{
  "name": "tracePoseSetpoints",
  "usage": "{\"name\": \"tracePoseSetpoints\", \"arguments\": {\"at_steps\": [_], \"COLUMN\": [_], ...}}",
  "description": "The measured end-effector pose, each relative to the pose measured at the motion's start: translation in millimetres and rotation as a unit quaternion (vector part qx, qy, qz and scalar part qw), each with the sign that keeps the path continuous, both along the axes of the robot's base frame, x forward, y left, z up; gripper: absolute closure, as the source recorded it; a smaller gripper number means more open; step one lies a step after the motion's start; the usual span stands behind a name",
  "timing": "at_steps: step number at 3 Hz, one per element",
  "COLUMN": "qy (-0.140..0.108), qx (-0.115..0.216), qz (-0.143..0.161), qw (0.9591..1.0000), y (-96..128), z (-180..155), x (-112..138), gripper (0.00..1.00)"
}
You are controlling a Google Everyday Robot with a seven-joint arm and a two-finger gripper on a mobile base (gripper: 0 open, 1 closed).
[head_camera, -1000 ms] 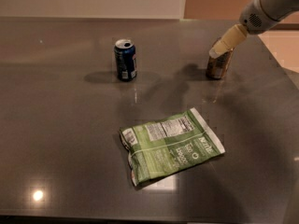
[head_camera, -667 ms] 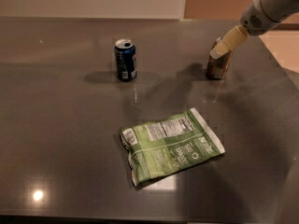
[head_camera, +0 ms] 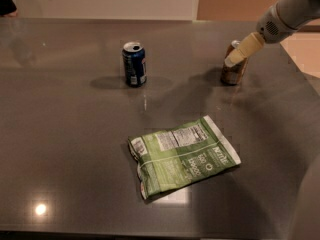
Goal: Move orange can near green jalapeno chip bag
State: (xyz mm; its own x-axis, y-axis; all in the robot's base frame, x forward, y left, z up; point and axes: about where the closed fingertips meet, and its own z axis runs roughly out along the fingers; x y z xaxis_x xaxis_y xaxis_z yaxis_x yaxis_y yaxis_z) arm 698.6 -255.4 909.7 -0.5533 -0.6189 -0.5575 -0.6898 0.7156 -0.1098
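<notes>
Jaw spacing not discernible on the cream, blunt-tipped gripper overlapping the small orange-brown metal can, which is standing upright on the glossy grey table, the crinkled flat light-green chip bag lying well apart, a dark blue can standing beyond.

Grey arm, cream end effector at upper right.

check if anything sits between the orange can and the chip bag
Nothing visible does. The gripper is at the orange can, far right; only bare table lies between can and green jalapeno chip bag. The blue can stands aside, left.
</notes>
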Motion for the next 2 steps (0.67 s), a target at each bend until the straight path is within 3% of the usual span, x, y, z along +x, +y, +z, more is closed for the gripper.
{"name": "tracePoseSetpoints", "arguments": {"at_steps": [2], "qy": [0.01], "qx": [0.01], "qz": [0.001], "qw": [0.9999], "y": [2.2], "z": [-8.7], "x": [-1.6], "gripper": [0.41]}}
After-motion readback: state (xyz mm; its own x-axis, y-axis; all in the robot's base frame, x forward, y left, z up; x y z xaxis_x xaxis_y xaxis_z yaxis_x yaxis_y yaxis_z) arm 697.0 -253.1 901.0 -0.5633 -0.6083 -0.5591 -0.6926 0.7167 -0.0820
